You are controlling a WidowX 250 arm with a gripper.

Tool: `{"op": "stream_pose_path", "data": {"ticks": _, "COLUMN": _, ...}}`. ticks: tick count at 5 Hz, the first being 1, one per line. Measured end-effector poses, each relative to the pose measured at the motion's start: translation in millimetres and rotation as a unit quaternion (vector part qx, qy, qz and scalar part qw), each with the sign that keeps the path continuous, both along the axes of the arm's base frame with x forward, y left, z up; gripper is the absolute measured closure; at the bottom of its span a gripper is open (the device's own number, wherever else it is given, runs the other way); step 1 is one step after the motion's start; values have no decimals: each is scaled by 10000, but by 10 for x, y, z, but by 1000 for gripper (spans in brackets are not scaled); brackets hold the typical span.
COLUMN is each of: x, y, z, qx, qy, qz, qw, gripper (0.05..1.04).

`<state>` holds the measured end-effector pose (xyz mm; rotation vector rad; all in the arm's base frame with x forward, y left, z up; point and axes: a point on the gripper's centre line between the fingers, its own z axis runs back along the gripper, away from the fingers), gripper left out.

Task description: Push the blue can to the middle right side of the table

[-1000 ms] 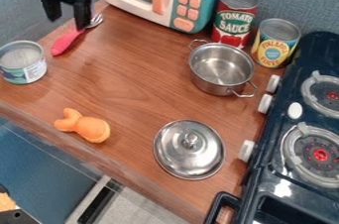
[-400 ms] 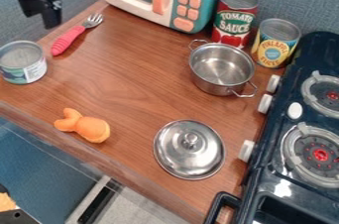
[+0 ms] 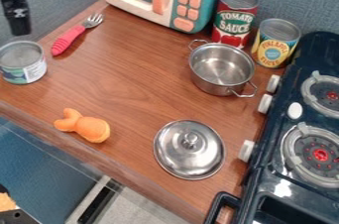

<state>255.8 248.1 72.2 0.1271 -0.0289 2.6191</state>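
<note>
One short metal can with a blue-and-white label (image 3: 22, 69) stands upright between nine and ten o'clock on my brown wooden table (image 3: 136, 82). I see the black gripper (image 3: 20, 28) at ten, just beyond the can's rim in my view; I cannot tell whether it is parted or together. Toward two sits a two-handled steel pot (image 3: 218, 82), and the orange toy (image 3: 89, 128) lies at eight.

You had bright, fairly even light, apparently from overhead. Glints showed on the lid (image 3: 177, 154) and inside the pot (image 3: 220, 67), a white patch of glare sat on the dark stove (image 3: 268, 168), and soft shadow edged the fork (image 3: 67, 40) on the table (image 3: 136, 82).
</note>
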Motion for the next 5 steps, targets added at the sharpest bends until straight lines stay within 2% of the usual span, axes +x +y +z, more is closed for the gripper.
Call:
{"op": "stream_pose_path", "data": {"ticks": 1, "x": -238, "y": -10, "z": -50, "qx": 157, "qy": 55, "qz": -630, "qw": 9979, "gripper": 82}}
{"op": "stream_pose_path", "data": {"ticks": 2, "x": -421, "y": 27, "z": -107, "qx": 281, "qy": 101, "qz": -909, "qw": 9954, "gripper": 83}}
{"op": "stream_pose_path", "data": {"ticks": 3, "x": -542, "y": 203, "z": -117, "qx": 621, "qy": 265, "qz": -1055, "qw": 9921, "gripper": 82}}
{"op": "stream_pose_path", "data": {"ticks": 4, "x": -575, "y": 190, "z": -176, "qx": 644, "qy": 294, "qz": -1147, "qw": 9909, "gripper": 82}}
{"op": "stream_pose_path", "data": {"ticks": 5, "x": -538, "y": 117, "z": -239, "qx": 799, "qy": 401, "qz": -1234, "qw": 9883, "gripper": 82}}
